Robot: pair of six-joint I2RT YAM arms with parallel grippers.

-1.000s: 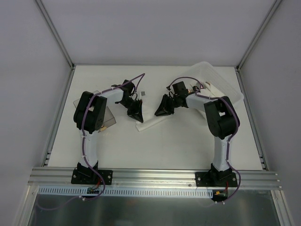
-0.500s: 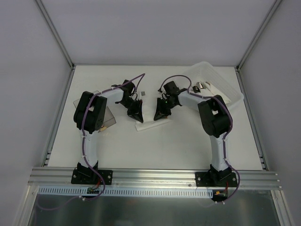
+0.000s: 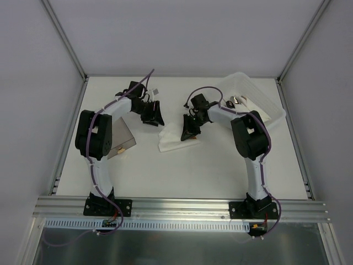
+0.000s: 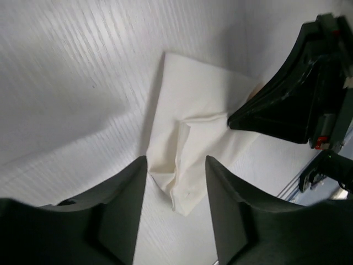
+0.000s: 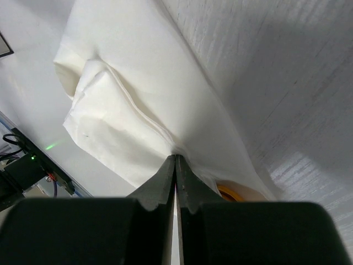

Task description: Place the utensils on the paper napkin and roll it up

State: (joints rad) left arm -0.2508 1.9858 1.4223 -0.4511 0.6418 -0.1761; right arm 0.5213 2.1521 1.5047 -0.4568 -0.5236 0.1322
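- Paper napkin (image 3: 172,141), top external view: it lies near the middle of the counter (image 3: 193,171) as a folded, lumpy white bundle, not a flat sheet. The left end effector (image 3: 153,117) hangs just to its upper left, clear of it. The right end effector (image 3: 189,134) is down on the bundle's right end. A translucent tray (image 3: 265,107) sits at upper right and a smoky box (image 3: 122,141) at left. I see no loose orange cutlery from here, so I judge the utensils are already inside. What's left, as I read it, is tightening this loose fold into a proper roll.
- Left wrist view: my left fingers (image 4: 124,193) are spread, with nothing between them. The napkin sits below in the gap, and its layers overlap in a crumpled flap at centre frame. The overhead view cannot show that. The right end effector's dark tip touches the napkin from the right of the frame.
- Right wrist view: the right fingers (image 5: 160,176) are pressed together, seemingly pinching a fold at the napkin's lower edge. This view shows the utensils (image 5: 230,192), as an orange sliver poking out under the paper at lower right. How many pieces are wrapped, I cannot tell.
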